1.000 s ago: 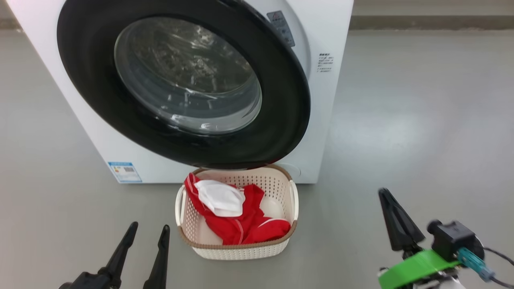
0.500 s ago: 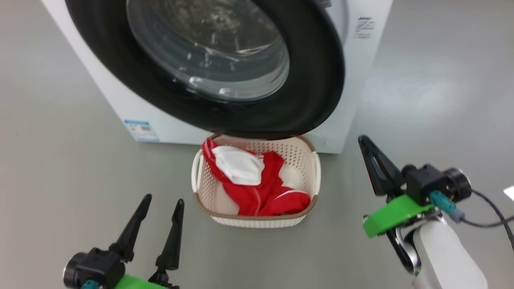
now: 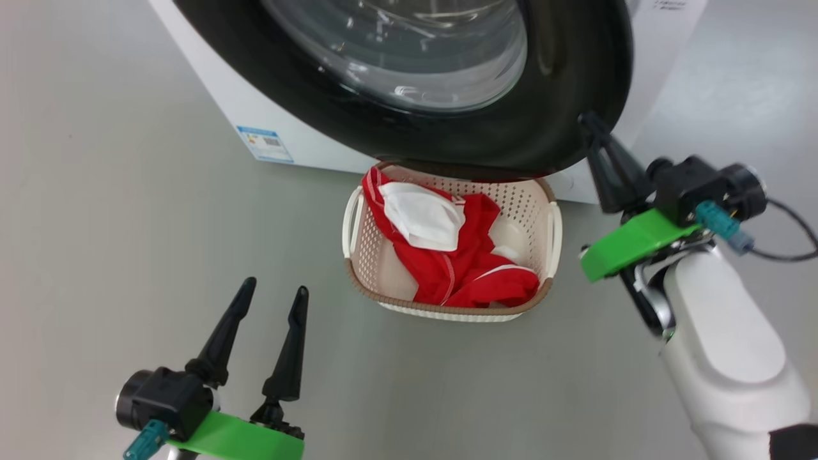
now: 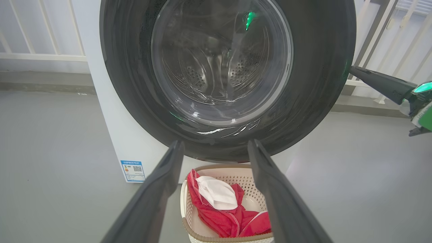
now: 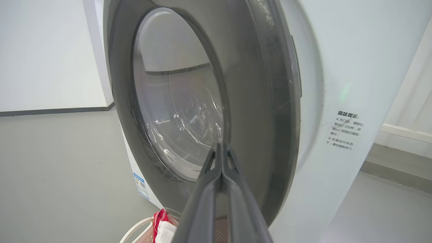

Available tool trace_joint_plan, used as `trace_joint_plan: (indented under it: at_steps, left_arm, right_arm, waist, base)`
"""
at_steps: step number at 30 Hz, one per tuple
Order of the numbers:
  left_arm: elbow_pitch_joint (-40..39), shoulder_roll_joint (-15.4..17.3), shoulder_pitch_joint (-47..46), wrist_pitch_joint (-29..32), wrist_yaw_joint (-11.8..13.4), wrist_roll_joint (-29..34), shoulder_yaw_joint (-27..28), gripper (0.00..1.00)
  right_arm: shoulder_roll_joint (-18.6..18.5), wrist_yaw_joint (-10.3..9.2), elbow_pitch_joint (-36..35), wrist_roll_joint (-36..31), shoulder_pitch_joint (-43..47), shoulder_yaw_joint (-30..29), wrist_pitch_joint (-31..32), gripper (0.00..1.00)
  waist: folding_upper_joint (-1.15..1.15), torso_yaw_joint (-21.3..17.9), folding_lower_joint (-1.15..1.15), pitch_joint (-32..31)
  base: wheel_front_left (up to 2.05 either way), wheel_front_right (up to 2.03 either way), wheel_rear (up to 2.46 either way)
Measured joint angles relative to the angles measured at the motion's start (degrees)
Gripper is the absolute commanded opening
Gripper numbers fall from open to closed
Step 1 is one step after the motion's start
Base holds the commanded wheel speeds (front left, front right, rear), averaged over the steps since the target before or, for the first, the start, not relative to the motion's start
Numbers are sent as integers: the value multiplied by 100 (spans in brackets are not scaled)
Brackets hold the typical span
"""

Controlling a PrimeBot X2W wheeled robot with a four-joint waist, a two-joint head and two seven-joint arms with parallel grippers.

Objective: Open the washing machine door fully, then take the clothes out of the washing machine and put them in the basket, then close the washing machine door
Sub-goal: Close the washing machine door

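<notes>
The washing machine [image 3: 664,51] stands at the top of the head view. The washing machine door [image 3: 447,137], black-rimmed with a glass bowl, lies close against its front [image 5: 337,84]; I cannot tell whether it is latched. Below it on the floor sits the basket [image 3: 447,312], holding the red clothes [image 3: 460,271] and a white cloth [image 3: 425,217]. My right gripper [image 3: 586,120] is shut and empty, its tip at the door's right edge [image 5: 280,101]. Nearer and left of the basket, my left gripper [image 3: 275,286] is open, pointing at the door [image 4: 222,67].
Grey floor lies all around the machine and basket. A blue label [image 3: 264,144] marks the machine's lower front. A white railing [image 4: 40,54] and a wall stand behind the machine. A black cable [image 3: 792,243] trails from my right wrist.
The head camera has tilted and shifted, so the whole picture has moved. My right gripper has gone forward from beside the basket to the door's right edge. The left gripper stays open.
</notes>
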Motion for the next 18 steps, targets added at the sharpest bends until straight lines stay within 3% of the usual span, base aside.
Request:
trace_joint_plan:
  at_steps: [18]
  left_arm:
    - [36, -51, -222, 0, -1, 0, -214, 100]
  right_arm:
    - [-113, 2, 80, -19, -681, -511, 0, 0]
  waist:
    - [0, 309, 0, 428]
  base:
    - [0, 0, 0]
